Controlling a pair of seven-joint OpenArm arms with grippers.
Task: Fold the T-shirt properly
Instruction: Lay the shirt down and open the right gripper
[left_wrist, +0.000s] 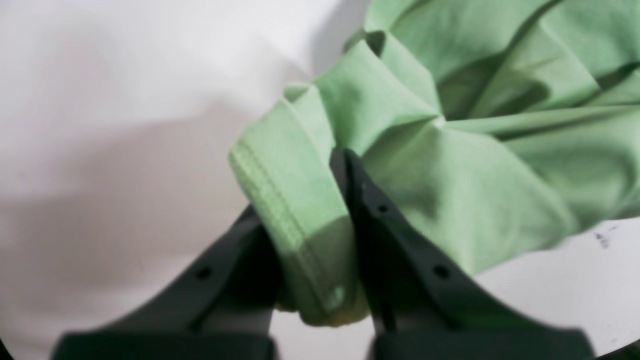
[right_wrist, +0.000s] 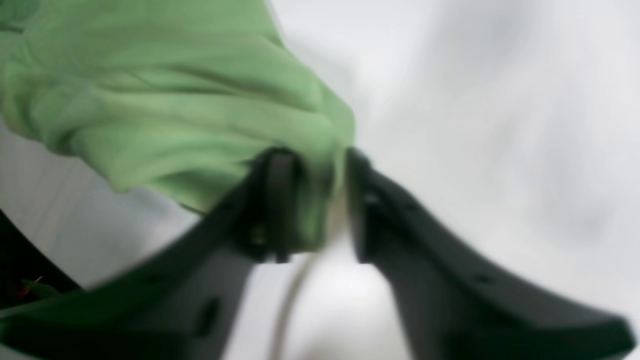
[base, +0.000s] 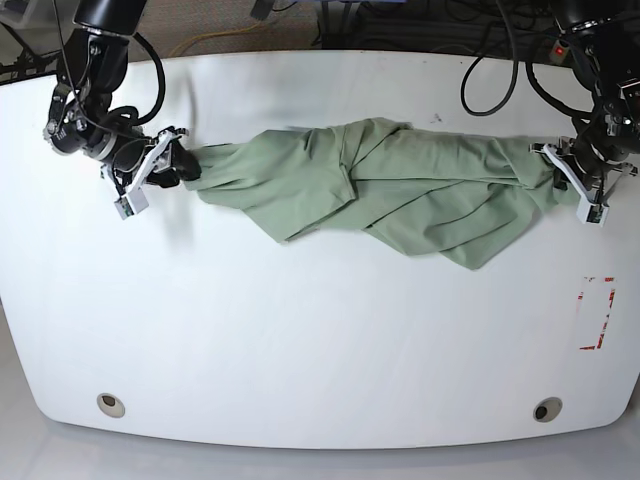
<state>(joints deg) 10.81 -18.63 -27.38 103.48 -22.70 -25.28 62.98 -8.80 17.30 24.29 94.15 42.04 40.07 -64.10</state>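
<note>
The left pincer is clamping a stitched hem of the T-shirt, while the right pincer is standing parted around a soft fold, barely gripping it. That end is likely slipping free, so the stretch could collapse into a bunch. The pale green knit is lying twisted and creased along the far edge of the smooth white tabletop.

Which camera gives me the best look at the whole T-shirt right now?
The base view: it shows the T-shirt end to end, bunched and stretched between the left gripper and the right gripper. The left wrist view shows only a hemmed edge pinched between its fingers; the right wrist view shows a blurred corner between parted fingers.
</note>
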